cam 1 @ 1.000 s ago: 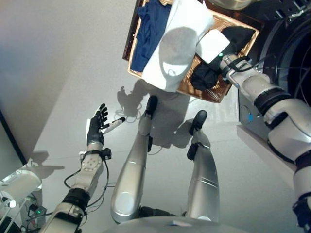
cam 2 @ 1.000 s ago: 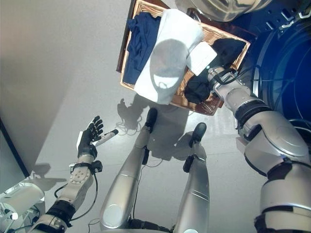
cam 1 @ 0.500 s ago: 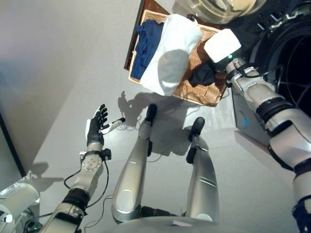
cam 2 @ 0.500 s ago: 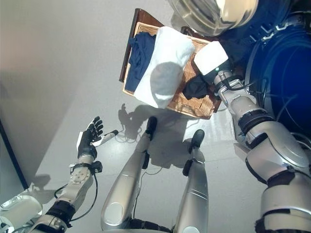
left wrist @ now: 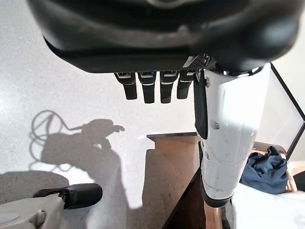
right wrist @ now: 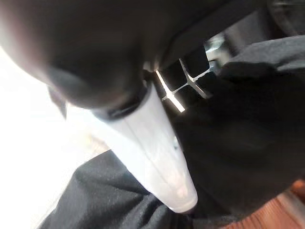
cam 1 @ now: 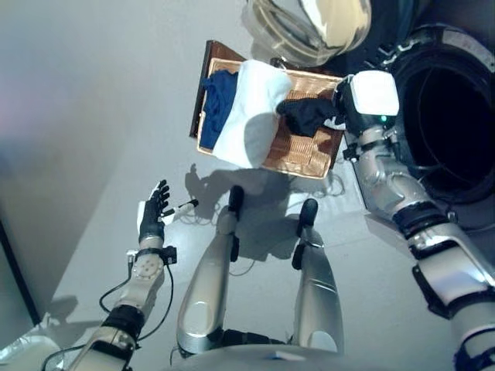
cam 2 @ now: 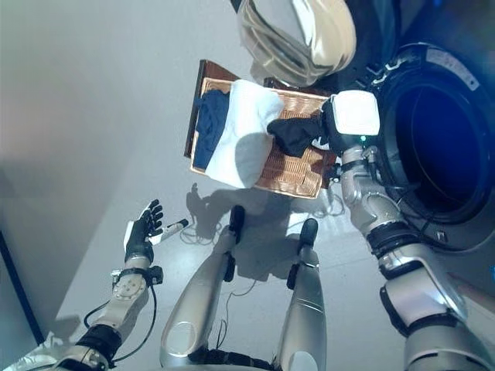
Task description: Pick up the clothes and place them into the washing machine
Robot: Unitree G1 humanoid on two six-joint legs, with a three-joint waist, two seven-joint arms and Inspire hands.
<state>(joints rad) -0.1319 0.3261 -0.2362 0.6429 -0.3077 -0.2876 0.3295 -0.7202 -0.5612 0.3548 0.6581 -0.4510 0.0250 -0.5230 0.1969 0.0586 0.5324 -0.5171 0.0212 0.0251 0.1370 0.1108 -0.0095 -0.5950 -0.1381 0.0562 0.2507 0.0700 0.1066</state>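
Over the wicker basket (cam 1: 309, 151), right hand (cam 1: 363, 104) lifted, fingers clenched on black garment (cam 1: 307, 114) hanging beside them | white garment (cam 1: 251, 116) and blue garment (cam 1: 216, 108) lie in basket below | washing machine drum (cam 2: 433, 131) open beside hand | left hand (cam 1: 153, 212) low over floor, fingers released, straight

light: bright, even, from above | shadows: hard, dark on the floor (cam 1: 93, 93) | glare: washer door glass (cam 1: 309, 27) | blur: right wrist view soft, white blown out | edges: wide-angle bending
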